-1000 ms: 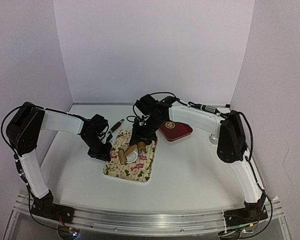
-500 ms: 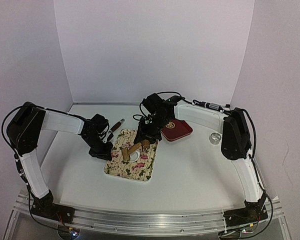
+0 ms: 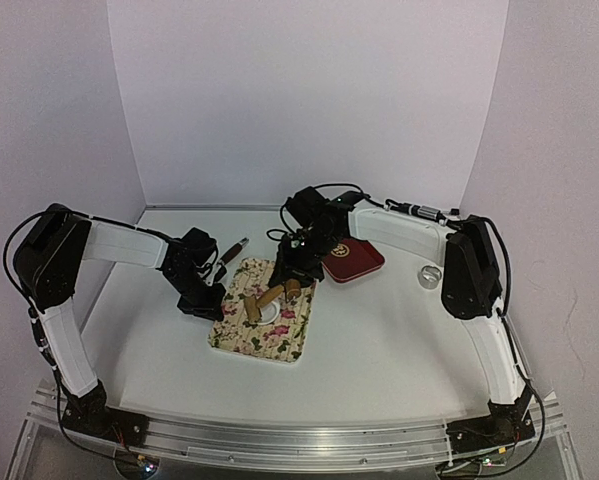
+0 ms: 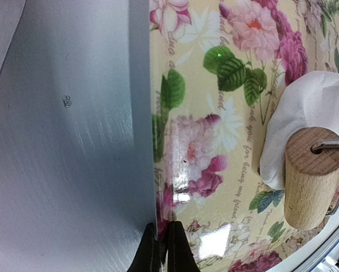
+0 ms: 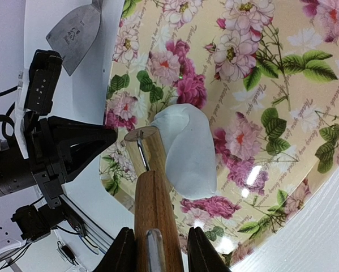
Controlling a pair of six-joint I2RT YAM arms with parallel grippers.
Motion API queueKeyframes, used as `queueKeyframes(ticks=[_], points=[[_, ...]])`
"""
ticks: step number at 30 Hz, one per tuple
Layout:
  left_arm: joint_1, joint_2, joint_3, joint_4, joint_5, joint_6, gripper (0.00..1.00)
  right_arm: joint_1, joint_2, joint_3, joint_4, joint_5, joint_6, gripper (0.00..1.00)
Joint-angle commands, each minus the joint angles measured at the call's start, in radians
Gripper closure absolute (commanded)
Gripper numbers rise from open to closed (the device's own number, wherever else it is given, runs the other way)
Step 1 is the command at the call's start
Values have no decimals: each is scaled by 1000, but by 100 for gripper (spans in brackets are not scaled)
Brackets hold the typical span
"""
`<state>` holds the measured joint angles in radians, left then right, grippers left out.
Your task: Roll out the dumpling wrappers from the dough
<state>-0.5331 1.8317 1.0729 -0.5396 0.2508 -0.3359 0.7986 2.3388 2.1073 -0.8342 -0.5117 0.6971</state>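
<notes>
Black and pressed tight together, the fingers of the left gripper [image 4: 161, 245] sit right at the left edge of the floral board [image 3: 262, 338], where it meets the white table [image 3: 379, 340]. Its own wrist camera does not show whether they bear down on that edge. Behind this arm, a scraper [image 3: 231, 249] with a dark reddish handle lies on the table, just off the board's far left corner. Only the right wrist view shows its grey metal blade clearly. The dumpling wrapper [image 5: 189, 152], a thin white oval sheet, lies on the board near its middle. From above it is a small pale patch, half covered by the wooden roller [image 5: 154, 201], whose barrel rests on the wrapper's left edge. The left wrist view shows the dough bunched up against the roller's round end. The right gripper [image 5: 157, 252] is clamped around the roller's handle, one finger on each side. Right of the board a red tray [image 3: 353, 260] lies just beside it, partly hidden by the right arm. A metal ring [image 3: 430, 275] sits well apart, further right.
</notes>
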Motion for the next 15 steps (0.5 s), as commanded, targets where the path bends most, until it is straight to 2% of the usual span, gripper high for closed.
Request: queueKeyframes(ticks=[1,15], points=[[7,34,-30,-40,-58,25,100,-47,119,-40,-248,324,-5,100],[7,27,-45,-33,-41,40,100,-50,233,37,-347,395,35,100]])
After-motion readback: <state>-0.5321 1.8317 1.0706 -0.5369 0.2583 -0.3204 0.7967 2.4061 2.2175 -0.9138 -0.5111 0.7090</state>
